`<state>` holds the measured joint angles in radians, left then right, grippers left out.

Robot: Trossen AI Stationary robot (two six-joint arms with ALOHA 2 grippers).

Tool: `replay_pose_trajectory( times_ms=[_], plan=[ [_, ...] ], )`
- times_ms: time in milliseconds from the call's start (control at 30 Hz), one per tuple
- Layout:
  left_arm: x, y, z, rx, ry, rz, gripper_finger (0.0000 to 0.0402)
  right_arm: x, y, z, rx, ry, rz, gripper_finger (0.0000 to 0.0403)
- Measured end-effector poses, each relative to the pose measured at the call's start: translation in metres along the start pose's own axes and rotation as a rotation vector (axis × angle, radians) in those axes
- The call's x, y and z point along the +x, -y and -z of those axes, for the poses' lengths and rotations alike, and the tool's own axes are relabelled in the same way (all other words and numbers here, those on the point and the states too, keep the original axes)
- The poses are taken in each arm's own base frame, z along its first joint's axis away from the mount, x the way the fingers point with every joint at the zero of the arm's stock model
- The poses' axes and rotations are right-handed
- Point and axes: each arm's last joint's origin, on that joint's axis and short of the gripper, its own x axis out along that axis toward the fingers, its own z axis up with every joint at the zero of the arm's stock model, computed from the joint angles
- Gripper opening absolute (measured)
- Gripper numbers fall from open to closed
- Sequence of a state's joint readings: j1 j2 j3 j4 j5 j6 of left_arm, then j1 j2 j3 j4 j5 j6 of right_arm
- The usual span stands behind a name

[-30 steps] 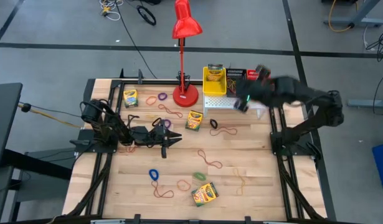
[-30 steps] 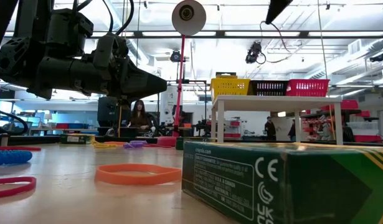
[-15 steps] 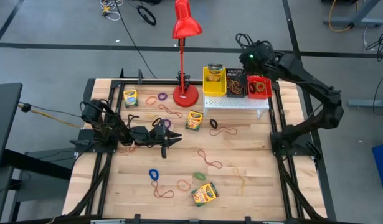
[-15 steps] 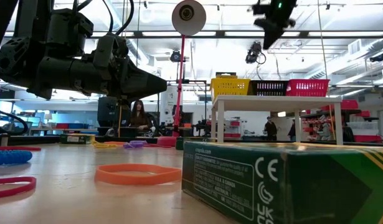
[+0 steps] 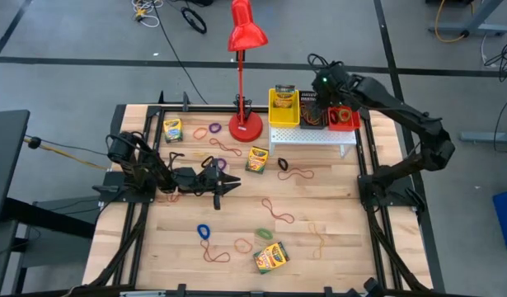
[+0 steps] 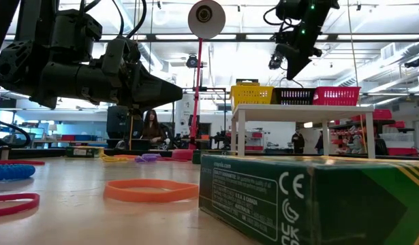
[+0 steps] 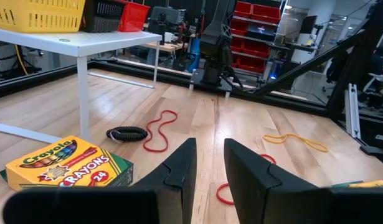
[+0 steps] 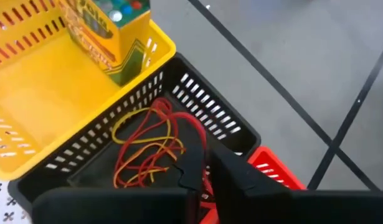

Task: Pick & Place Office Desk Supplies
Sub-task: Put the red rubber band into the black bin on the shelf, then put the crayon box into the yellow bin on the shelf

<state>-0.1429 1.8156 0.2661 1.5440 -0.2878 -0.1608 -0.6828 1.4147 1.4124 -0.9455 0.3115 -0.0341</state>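
A: Left gripper [image 5: 234,186]?
B: Low over the table, fingers slightly apart, empty; a crayon box [image 7: 68,163] lies just beside it.
A: Right gripper [image 8: 207,167]?
B: Above the black basket [image 8: 197,102]; red and yellow rubber bands [image 8: 147,146] lie beneath. Fingers look nearly together, though I cannot tell.

The pale wooden table [image 5: 319,206] has a smooth, lightly sheened plank surface with visible grain. The yellow-and-green printed cardboard crayon box [image 7: 66,165] looks glossy. The yellow slotted plastic basket [image 8: 29,99] and the black slotted plastic basket [image 8: 197,106] have smooth moulded walls with a soft shine; inside the black one lie thin red and yellow rubber-band loops [image 8: 147,146], matt. The white perforated stand [image 5: 312,137] looks like matt painted metal. The tall red desk lamp [image 5: 246,33] has a glossy shade. The left end effector [image 7: 207,165] has matt black plastic-looking fingers [image 7: 179,171].
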Motion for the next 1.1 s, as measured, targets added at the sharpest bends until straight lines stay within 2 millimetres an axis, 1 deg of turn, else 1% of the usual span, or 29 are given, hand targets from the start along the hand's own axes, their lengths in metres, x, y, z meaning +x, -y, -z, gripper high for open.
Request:
replay_pose_trajectory(
  times_ms=[167, 300, 400, 567, 700, 767, 833, 900, 967, 1033, 1067, 1100],
  plan=[
    [0.0, 0.0, 0.0, 0.0, 0.0, 0.0, 0.0088, -0.005, -0.003, -0.001, 0.008, -0.004, -0.009, 0.0085],
    [0.0, 0.0, 0.0, 0.0, 0.0, 0.0, 0.0088, -0.011, -0.009, -0.002, -0.016, 0.005, -0.027, 0.013],
    [0.0, 0.0, 0.0, 0.0, 0.0, 0.0, 0.0088, -0.013, -0.012, 0.0, 0.007, -0.007, -0.064, 0.0156],
    [0.0, 0.0, 0.0, 0.0, 0.0, 0.0, 0.0088, -0.004, -0.007, 0.006, 0.081, -0.073, -0.179, 0.0167],
    [0.0, 0.0, 0.0, 0.0, 0.0, 0.0, 0.0088, -0.003, -0.001, 0.007, 0.079, -0.086, -0.189, 0.0167],
    [0.0, 0.0, 0.0, 0.0, 0.0, 0.0, 0.0088, -0.011, 0.0, 0.009, 0.043, -0.077, -0.244, 0.0162],
    [0.0, 0.0, 0.0, 0.0, 0.0, 0.0, 0.0088, -0.025, -0.006, 0.013, 0.002, -0.058, -0.33, 0.0146],
    [0.0, 0.0, 0.0, 0.0, 0.0, 0.0, 0.0088, -0.04, -0.015, 0.018, -0.054, -0.018, -0.377, 0.0116],
    [0.0, 0.0, 0.0, 0.0, 0.0, 0.0, 0.0088, -0.052, -0.028, 0.029, -0.115, 0.042, -0.419, 0.0076],
    [0.0, 0.0, 0.0, 0.0, 0.0, 0.0, 0.0088, -0.061, -0.043, 0.041, -0.158, 0.12, -0.47, 0.003],
    [0.0, 0.0, 0.0, 0.0, 0.0, 0.0, 0.0088, -0.064, -0.05, 0.049, -0.176, 0.153, -0.497, 0.0016],
    [0.0, 0.0, 0.0, 0.0, 0.0, 0.0, 0.0088, -0.067, -0.058, 0.058, -0.194, 0.187, -0.529, 0.001]
  ],
)
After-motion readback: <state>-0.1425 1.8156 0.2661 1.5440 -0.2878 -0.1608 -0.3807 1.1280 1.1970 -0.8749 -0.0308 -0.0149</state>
